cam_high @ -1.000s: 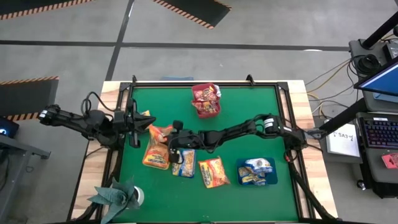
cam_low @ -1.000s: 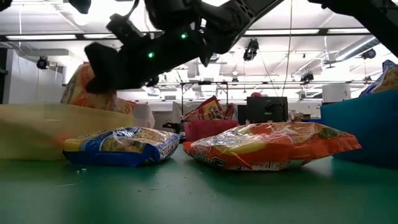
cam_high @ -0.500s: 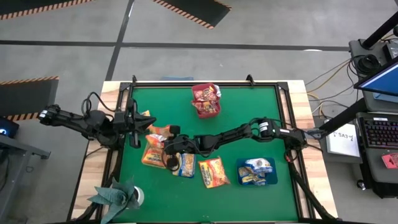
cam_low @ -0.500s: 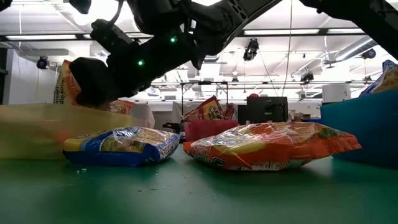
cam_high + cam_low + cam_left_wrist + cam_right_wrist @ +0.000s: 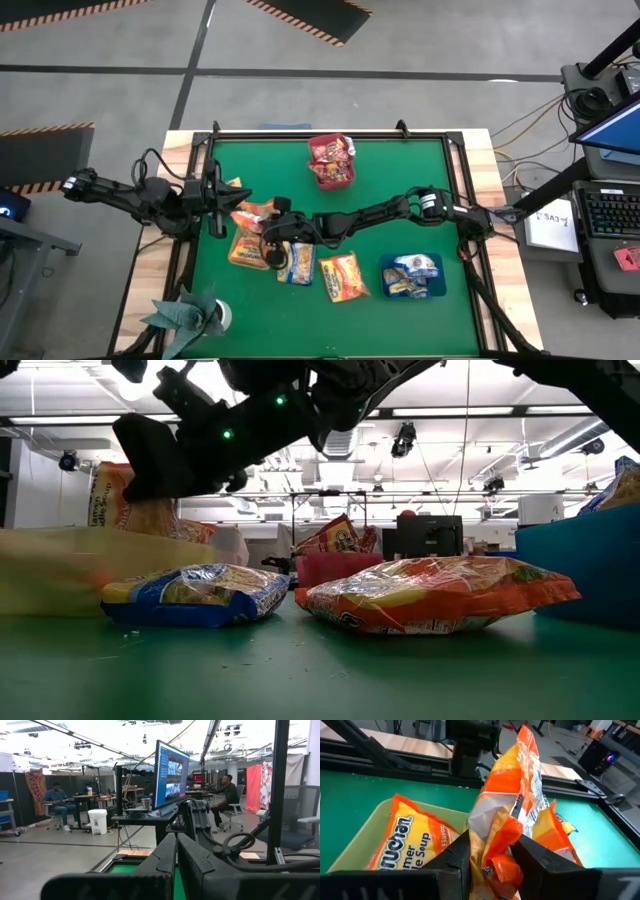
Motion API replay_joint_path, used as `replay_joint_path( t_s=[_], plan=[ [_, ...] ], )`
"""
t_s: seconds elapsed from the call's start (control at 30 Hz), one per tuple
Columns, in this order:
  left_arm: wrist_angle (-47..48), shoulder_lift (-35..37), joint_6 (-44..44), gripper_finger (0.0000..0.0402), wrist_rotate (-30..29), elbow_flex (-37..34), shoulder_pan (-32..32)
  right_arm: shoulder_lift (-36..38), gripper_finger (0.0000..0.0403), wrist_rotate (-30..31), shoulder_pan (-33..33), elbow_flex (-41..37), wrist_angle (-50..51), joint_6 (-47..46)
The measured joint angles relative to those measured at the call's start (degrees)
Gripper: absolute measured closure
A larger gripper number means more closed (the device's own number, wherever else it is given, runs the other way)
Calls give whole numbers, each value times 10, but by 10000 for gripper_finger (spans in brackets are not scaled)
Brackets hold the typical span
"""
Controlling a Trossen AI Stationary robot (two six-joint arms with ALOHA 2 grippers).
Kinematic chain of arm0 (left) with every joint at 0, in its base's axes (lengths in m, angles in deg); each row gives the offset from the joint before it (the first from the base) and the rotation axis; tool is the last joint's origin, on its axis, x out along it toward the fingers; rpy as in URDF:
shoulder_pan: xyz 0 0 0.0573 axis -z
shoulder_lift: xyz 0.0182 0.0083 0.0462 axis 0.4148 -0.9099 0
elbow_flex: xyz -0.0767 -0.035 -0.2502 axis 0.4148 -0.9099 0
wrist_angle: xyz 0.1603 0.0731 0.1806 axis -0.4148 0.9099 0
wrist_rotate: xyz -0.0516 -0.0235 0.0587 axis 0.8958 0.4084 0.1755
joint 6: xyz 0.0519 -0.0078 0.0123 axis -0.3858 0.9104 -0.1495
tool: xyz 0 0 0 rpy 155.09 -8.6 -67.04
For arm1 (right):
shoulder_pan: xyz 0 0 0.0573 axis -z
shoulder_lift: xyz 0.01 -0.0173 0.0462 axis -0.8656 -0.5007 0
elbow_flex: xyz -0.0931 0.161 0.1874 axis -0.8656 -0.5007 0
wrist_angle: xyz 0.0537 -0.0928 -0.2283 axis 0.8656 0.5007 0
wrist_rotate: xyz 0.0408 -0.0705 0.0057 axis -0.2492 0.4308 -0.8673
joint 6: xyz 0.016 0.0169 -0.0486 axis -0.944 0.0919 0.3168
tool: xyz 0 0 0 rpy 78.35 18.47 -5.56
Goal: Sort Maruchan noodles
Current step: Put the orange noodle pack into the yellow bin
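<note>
My right gripper (image 5: 492,845) reaches across from the table's right and hangs over the yellow-green tray (image 5: 50,570) at the left. It is shut on an orange Maruchan noodle packet (image 5: 520,785) that stands on end. Another orange packet (image 5: 405,840) lies flat in that tray. A blue-and-yellow packet (image 5: 295,262) and an orange packet (image 5: 343,277) lie on the green mat. Red packets fill the red tray (image 5: 332,165), and blue ones the blue tray (image 5: 412,277). My left gripper (image 5: 176,855) is shut and empty, waiting at the table's left edge (image 5: 215,205). My right gripper pinches the orange packet's crumpled lower part (image 5: 502,842) between its two fingers. The fingers come nearly level from the table's right. The packet stands upright, its top (image 5: 115,485) rising above the fingers. Its lower end drops behind the tray wall, out of sight.
A teal-leaved plant in a white pot sits at the near left corner. A black frame (image 5: 330,135) borders the green mat. Bare mat lies between the red tray and the right arm, and along the near edge.
My right gripper has carried the orange packet a little toward the table's left over the yellow-green tray. It dipped there, then rose slightly. The packet was tilted before and now stands upright between the gripper's fingers.
</note>
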Motion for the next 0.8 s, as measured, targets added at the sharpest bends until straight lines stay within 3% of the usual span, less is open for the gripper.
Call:
replay_joint_path(
  t_s=[0.17,0.4,0.8],
  plan=[
    [0,-1,-1,402,0,0,0,-6,321,-37,12,2,-3,-11],
    [0,-2,0,402,0,0,0,-43,386,-99,33,5,2,-70],
    [0,-4,-3,402,0,0,0,-29,389,-104,42,3,43,-92]
  ],
)
